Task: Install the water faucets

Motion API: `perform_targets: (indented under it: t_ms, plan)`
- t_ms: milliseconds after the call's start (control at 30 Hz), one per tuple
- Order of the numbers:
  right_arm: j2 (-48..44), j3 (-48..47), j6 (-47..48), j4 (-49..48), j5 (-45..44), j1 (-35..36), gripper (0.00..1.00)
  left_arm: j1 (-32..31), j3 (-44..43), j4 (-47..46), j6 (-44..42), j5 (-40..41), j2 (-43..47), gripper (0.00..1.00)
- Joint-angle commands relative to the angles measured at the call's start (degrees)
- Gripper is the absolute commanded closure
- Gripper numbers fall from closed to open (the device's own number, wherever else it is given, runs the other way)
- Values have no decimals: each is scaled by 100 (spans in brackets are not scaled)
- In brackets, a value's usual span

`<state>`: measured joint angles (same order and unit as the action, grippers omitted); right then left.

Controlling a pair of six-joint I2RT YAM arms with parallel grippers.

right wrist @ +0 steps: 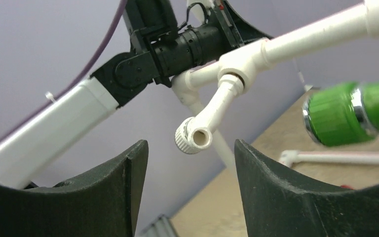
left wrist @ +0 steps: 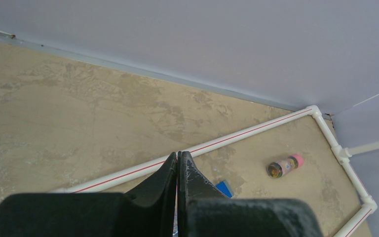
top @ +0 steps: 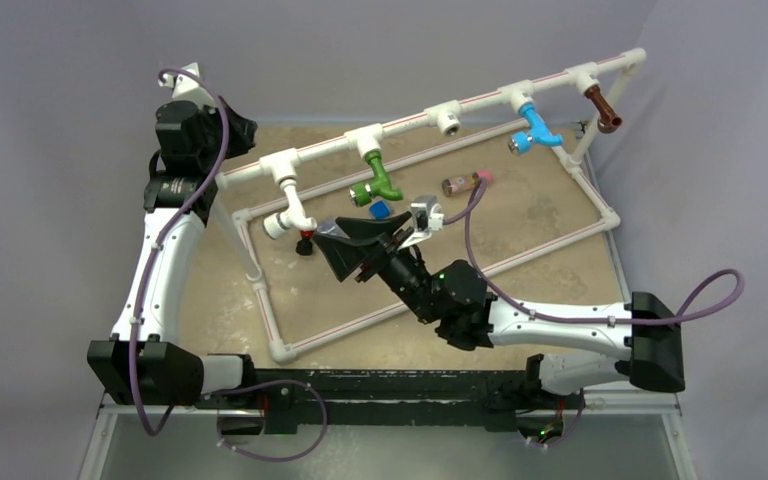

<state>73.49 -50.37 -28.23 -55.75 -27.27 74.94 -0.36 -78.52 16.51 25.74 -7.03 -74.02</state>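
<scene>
Mottled tan board covers the surface (top: 540,200), with plain lilac-grey walls (top: 410,40) closing round it. Nearest me, the right tool (right wrist: 190,144) stands half-wide and empty. Its dark fingers frame the white faucet (right wrist: 202,129), whose open spout and ribbed collar hang just ahead of the tips. Whether the spout is already between them I cannot tell. That faucet is plugged into the end socket of the pipe frame (top: 560,236).

Just right of the tool is the green faucet (right wrist: 350,116), also seated, and close beside the tool's wrist lies a small blue cube (top: 380,210). Further right along the rail come an empty T-fitting (top: 447,120), the blue faucet (top: 535,130) and the brown faucet (top: 600,105). A pink-ended cylinder (top: 465,183) lies loose past the cube. Beyond the white faucet and higher up, the left tool (left wrist: 177,157) is pressed shut on nothing.

If the fingers close off-centre on that slim spout, I'd expect them to lever it askew or tug it out of its socket. A push along the rail could slide the whole light frame, since nothing visible pins it down. A swing to the right could clip the green faucet.

The board is scuffed and blotchy, and the walls are bare.
</scene>
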Motion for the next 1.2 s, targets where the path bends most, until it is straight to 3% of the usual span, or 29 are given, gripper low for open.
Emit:
perform_targets:
  t_ms: [0, 333, 600, 867, 1000, 1167]
  plan:
    - [-192, -575, 2351, 688, 571, 3, 34, 19, 329, 621, -113, 52, -159, 100]
    - [-328, -1225, 6548, 1808, 1612, 180, 32, 20, 329, 610, -104, 17, -166, 100]
    - [108, -1388, 9851, 2327, 780, 485, 29, 19, 324, 622, -104, 26, -157, 100]
    - [474, -1440, 11437, 2284, 275, 619, 28, 18, 320, 621, -98, 13, -157, 100]
    - [761, -1355, 12301, 1694, -71, 670, 28, 27, 322, 622, -95, 7, -152, 100]
    - [1076, -1610, 12674, 1547, -291, 671, 28, 28, 329, 618, -95, 9, -161, 100]
